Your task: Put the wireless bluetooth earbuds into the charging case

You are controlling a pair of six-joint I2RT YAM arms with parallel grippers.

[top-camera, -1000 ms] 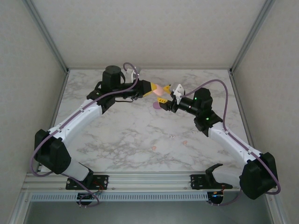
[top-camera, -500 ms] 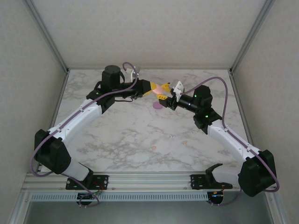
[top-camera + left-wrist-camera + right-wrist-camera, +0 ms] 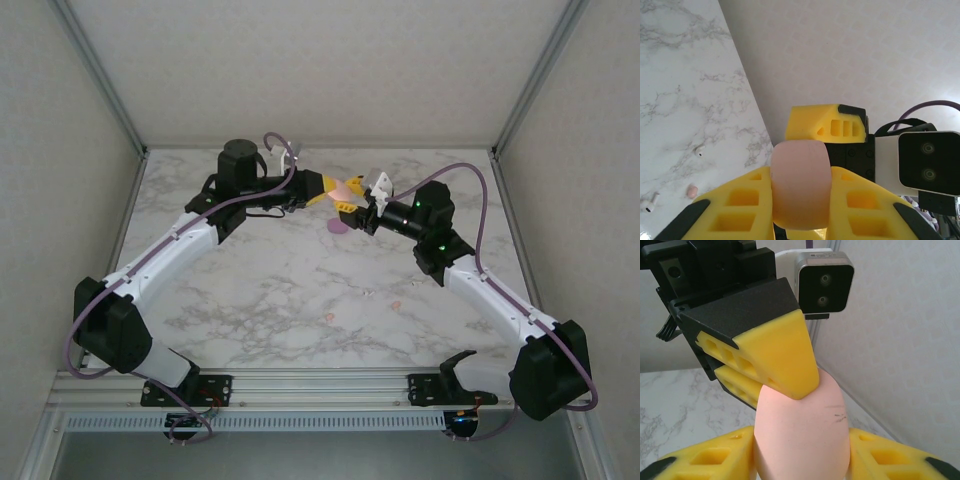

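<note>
Earbuds lie loose on the marble tabletop, none of them inside a case. The left wrist view shows 3 of them: 1 pink and 2 whitish, well apart from each other and well away from the edge where the tabletop meets the wall. The top view shows 2 pinkish specks on the near right part of the tabletop, too small to tell what they are.

The 2 arms meet in the air over the far half of the tabletop, about midway between its left and right edges. The left gripper is clenched on a pink-orange case, its yellow fingers pressed on opposite sides. The right gripper faces it from the other end. Its fingers sit on both sides of the same case and look right against it, but I cannot tell whether they are clamping it. The case looks closed, with a few small dark scuffs on its shell.

A small purple piece lies on the tabletop just below the 2 grippers.
</note>
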